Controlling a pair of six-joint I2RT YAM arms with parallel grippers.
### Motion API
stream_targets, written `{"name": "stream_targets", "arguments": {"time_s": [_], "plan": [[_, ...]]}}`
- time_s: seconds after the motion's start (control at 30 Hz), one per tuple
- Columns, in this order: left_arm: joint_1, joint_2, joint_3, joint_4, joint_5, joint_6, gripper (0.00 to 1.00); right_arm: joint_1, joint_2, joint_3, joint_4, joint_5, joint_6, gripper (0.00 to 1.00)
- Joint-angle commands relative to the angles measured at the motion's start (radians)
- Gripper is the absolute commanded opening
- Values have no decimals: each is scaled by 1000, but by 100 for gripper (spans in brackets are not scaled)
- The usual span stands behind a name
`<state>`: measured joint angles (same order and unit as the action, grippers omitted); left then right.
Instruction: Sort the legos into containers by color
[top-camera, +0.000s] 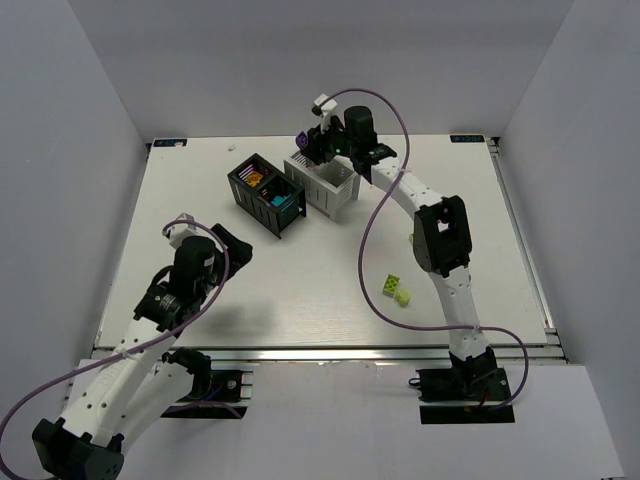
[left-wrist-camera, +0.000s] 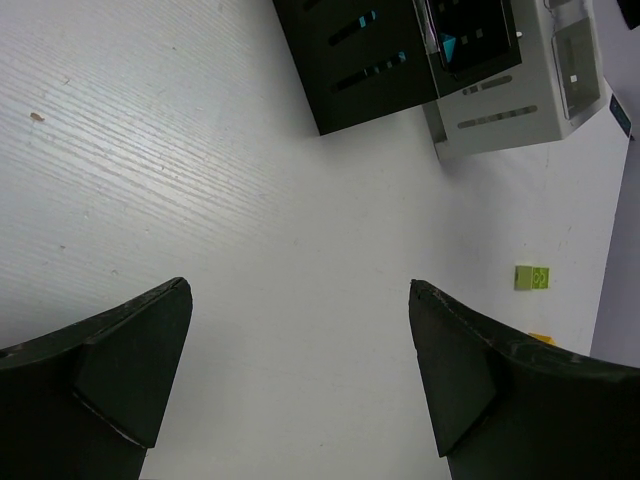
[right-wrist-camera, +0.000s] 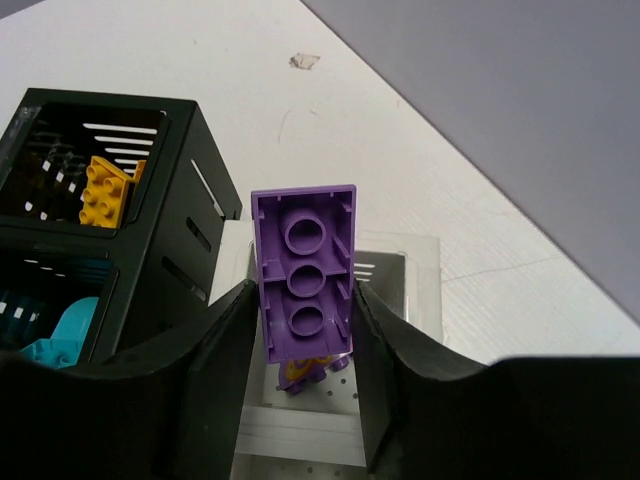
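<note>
My right gripper (right-wrist-camera: 303, 290) is opening around a purple lego (right-wrist-camera: 305, 270), on end with its hollow underside toward the camera, above a compartment of the white container (right-wrist-camera: 400, 270). Another purple lego (right-wrist-camera: 305, 372) lies in that compartment. Beside it, the black container (right-wrist-camera: 190, 190) holds an orange lego (right-wrist-camera: 105, 195) in one compartment and a teal lego (right-wrist-camera: 60, 330) in the other. From above, the right gripper (top-camera: 316, 140) hangs over the white container (top-camera: 325, 183). My left gripper (left-wrist-camera: 298, 290) is open over bare table, nothing between its fingers.
Two lime green legos (top-camera: 397, 289) lie on the table beside the right arm's forearm; one lime lego (left-wrist-camera: 531, 277) shows in the left wrist view. The black container (top-camera: 265, 195) stands against the white one at the back middle. A purple cable loops over the table.
</note>
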<state>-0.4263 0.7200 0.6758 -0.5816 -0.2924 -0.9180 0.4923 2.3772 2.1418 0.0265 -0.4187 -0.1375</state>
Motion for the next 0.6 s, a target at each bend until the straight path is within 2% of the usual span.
{"name": "stream_targets", "arguments": {"time_s": [0.0,0.23,0.33,0.43,0.47,0.53,0.57], "plan": [[6,-28,-19,25,21,-30,98,5,2,-10,41,4,-10,54],[6,-63,-81,124,67,-74,98,2,-15,-8,44,15,-20,89],[6,-59,-96,166,99,-76,98,-8,-68,-16,38,-12,-20,89],[6,-28,-97,227,151,-55,76,-27,-177,-68,42,-43,-48,89],[6,-15,-97,245,169,-51,56,-32,-211,-132,47,-42,-53,89],[6,45,-93,307,231,-45,33,-67,-318,-195,26,-125,-76,87],[6,71,-91,327,258,-45,26,-84,-349,-219,1,-178,-76,84]]}}
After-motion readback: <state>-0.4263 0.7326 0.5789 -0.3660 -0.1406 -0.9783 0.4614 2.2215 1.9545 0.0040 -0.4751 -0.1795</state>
